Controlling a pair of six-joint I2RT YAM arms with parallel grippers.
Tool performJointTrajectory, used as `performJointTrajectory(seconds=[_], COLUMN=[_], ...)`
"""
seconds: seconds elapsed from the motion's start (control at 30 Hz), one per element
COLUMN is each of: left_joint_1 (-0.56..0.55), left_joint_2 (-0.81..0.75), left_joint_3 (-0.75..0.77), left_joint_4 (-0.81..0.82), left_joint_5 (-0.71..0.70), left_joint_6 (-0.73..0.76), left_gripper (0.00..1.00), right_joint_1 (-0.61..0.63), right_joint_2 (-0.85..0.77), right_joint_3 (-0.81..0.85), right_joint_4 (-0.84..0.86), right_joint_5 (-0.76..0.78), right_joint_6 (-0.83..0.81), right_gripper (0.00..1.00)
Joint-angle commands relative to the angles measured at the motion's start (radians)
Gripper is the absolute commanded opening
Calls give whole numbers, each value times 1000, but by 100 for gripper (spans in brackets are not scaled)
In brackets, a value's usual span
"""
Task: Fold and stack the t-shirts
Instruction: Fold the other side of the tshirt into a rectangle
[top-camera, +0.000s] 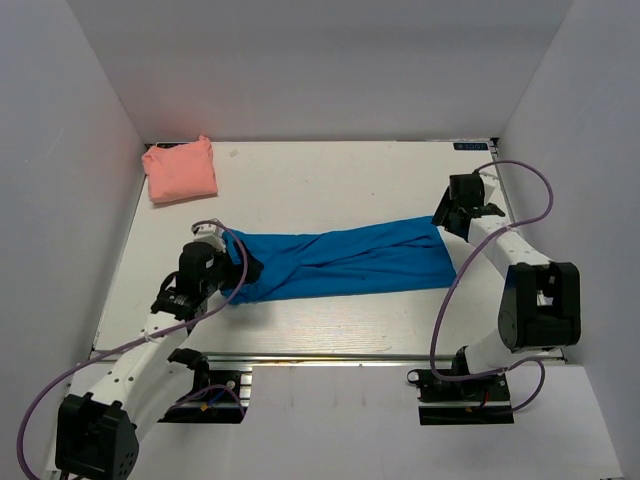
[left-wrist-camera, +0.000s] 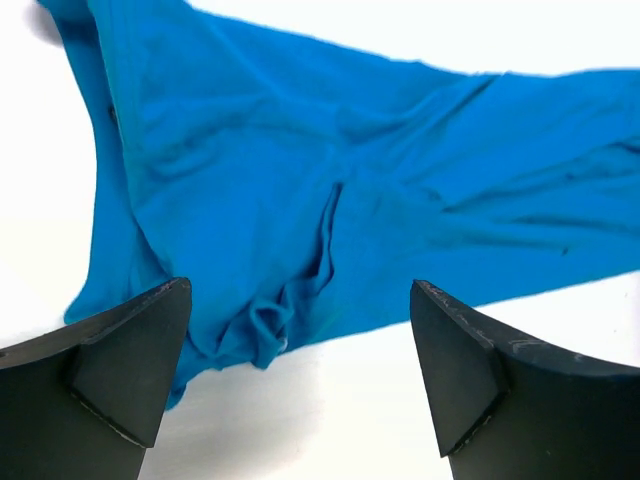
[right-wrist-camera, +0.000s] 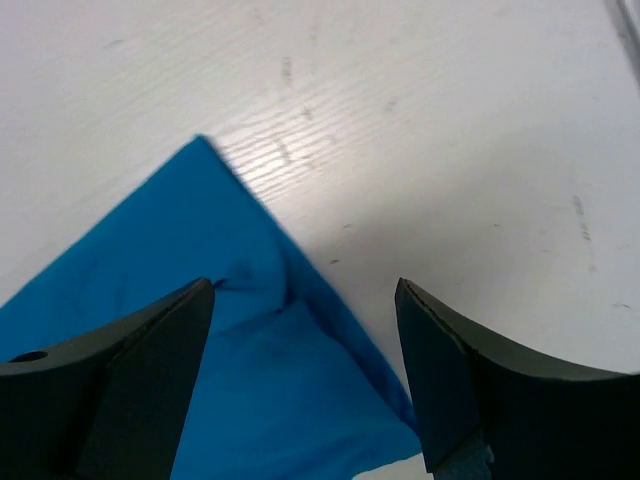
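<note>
The bright blue t-shirt (top-camera: 345, 260) lies stretched in a long band across the middle of the table. The pink t-shirt (top-camera: 181, 171) is a small folded square at the far left corner. My left gripper (top-camera: 228, 262) is open over the blue shirt's crumpled left end (left-wrist-camera: 300, 200); nothing is between its fingers (left-wrist-camera: 130, 360). My right gripper (top-camera: 452, 221) is open above the shirt's far right corner (right-wrist-camera: 250, 330), with its fingers (right-wrist-camera: 450, 370) either side of the corner's edge.
White walls close the table on three sides. A metal rail (top-camera: 330, 357) runs along the near edge. Purple cables (top-camera: 445, 300) loop beside both arms. Bare table lies between the pink bundle and the blue shirt.
</note>
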Motion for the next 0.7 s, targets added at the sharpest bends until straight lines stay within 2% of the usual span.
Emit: performJointTrajectory(seconds=[0.0,0.07,0.1,0.17,0.2,0.3,0.33,0.43,0.67], left_joint_1=[-2,-2,-2,-2,-2,-2,-2,-2,7], left_joint_2=[17,89,125,206,297,427,500,585,764], left_joint_3=[52,78,90,135,153,222,250,271,334], left_joint_4=[34,96,115,147,160,169,169,132,130], left_joint_5=[-35,-20,-11,28,43,75,75,62,20], left_joint_6=[-12,-12,-12,-12,-12,-3,-3,-3,-3], left_gripper=[100,100,100,100,100,100,100,100,100], right_joint_1=[9,13,22,40,46,66,68,72,68], right_joint_2=[-37,-30,-18,20,34,112,167,242,283], right_joint_3=[49,37,35,44,50,87,99,132,51], right_joint_4=[18,101,119,176,182,216,219,204,187], right_joint_5=[-191,-309,-434,-522,-594,-691,-706,-711,-606], right_joint_6=[-49,-89,-101,-123,-127,-141,-138,-125,-68], right_gripper=[79,85,86,90,90,90,90,90,90])
